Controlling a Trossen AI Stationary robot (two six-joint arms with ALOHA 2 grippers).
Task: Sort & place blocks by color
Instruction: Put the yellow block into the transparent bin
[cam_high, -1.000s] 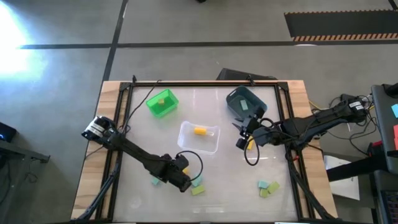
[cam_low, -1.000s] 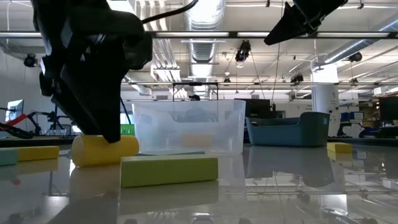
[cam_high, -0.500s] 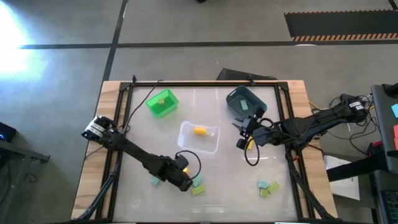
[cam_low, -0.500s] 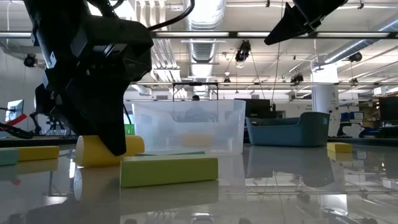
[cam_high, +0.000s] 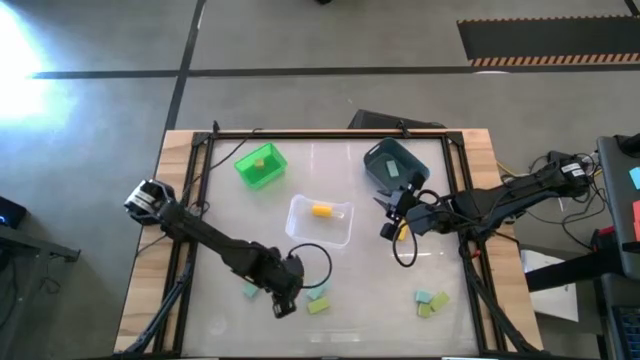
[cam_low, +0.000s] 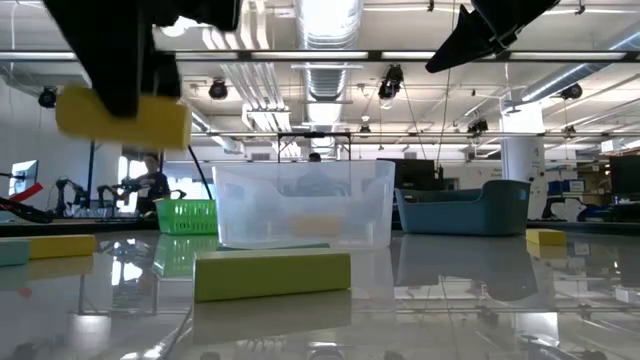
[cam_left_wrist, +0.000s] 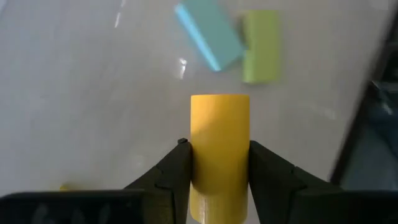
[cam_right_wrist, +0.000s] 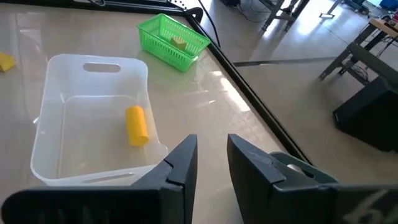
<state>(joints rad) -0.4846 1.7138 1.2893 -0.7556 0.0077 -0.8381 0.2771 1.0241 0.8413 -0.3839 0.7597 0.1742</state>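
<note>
Above the table (cam_high: 200, 240), left gripper (cam_left_wrist: 219, 163) fingers clamp a yellow block (cam_left_wrist: 219, 149).

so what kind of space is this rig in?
Likely an open industrial lab or workshop: exposed ceiling ducts and hanging lights, a bare concrete floor with hazard-striped matting, and other workstations behind the table.

Green basket (cam_high: 260, 166) at far left of table (cam_high: 350, 310). Clear tub (cam_high: 320, 220) near centre. Dark blue-grey bin (cam_high: 393, 165) at far right. Black cable (cam_high: 312, 268) loops just in front of tub. Low view: possibly a person (cam_low: 150, 180) in background, too small to confirm.
</note>
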